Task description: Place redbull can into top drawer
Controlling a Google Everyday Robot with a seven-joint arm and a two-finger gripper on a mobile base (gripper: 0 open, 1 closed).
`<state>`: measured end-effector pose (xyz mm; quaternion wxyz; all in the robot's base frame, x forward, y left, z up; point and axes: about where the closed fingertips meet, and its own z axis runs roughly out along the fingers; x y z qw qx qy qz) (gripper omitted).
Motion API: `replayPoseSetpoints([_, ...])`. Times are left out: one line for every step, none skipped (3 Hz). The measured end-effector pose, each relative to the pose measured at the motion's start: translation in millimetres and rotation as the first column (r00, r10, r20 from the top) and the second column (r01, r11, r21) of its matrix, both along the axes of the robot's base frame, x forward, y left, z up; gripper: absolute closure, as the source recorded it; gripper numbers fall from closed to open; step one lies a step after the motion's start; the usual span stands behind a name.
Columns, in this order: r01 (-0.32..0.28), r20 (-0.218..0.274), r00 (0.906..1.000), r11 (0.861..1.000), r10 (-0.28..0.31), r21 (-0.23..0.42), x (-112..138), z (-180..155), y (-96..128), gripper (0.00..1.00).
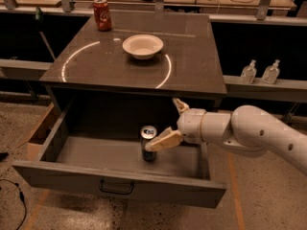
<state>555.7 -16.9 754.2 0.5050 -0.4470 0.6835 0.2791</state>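
The redbull can (pixel 148 139), slim with a silver top, stands upright on the floor of the open top drawer (pixel 62 172), right of its middle. The drawer's dark handle (pixel 116 187) is at the centre of its front. My gripper (pixel 162 123) reaches in from the right, above the drawer's right half, and is open. One finger (pixel 164 140) overlaps the can's right side in the view, and I cannot tell whether it touches the can. The other finger (pixel 180 106) points up and back, away from the can.
On the grey cabinet top (pixel 192 66) stand a white bowl (pixel 142 46) and a red cola can (pixel 101 14) at the back left. Two small clear bottles (pixel 248 72) sit on a ledge to the right. A cardboard box (pixel 37 137) lies left of the drawer.
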Motion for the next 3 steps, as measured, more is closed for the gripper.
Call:
replayPoseSetpoints([0.016, -0.095, 0.9954, 0.997, -0.009, 0.077, -5.3, 21.6, -24.6, 0.0])
replayPoseSetpoints([-0.005, -0.338, 0.9359, 0.963, 0.099, 0.269, -27.2, 17.2, -21.7, 0.0])
replayPoseSetpoints([-0.051, -0.436, 0.8706, 0.923, 0.228, 0.38, -55.3, 42.8, -28.8, 0.0])
